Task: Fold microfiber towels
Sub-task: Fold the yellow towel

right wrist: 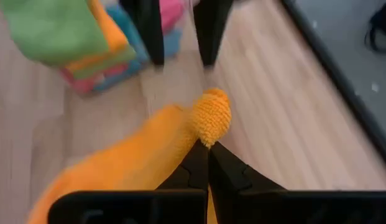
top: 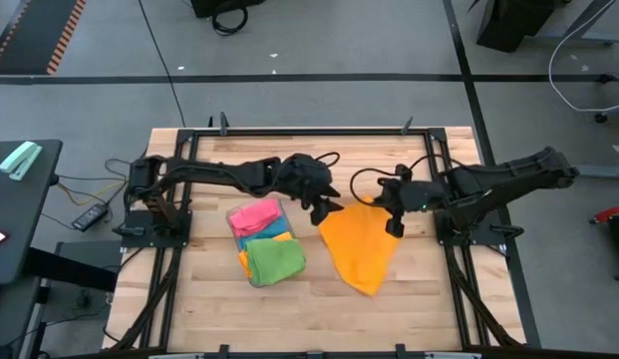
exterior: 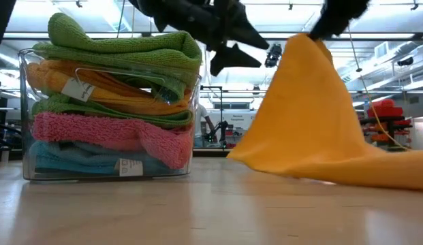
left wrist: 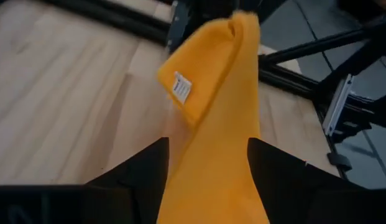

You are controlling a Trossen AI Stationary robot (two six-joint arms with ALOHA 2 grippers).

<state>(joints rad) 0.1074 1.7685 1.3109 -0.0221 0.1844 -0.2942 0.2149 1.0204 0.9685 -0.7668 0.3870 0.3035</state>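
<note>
my right end effector (right wrist: 208, 152) pinches the limp orange towel (top: 359, 249) by a corner at frame centre, my left end effector (top: 324, 207) open beside it; i'd grip corners, it sags.

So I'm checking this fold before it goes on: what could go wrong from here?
The right gripper pinches only a small corner of the orange towel; it could slip free. The left gripper is open beside the raised cloth and might snag it. The overfilled clear tray of folded towels sits close by.
</note>
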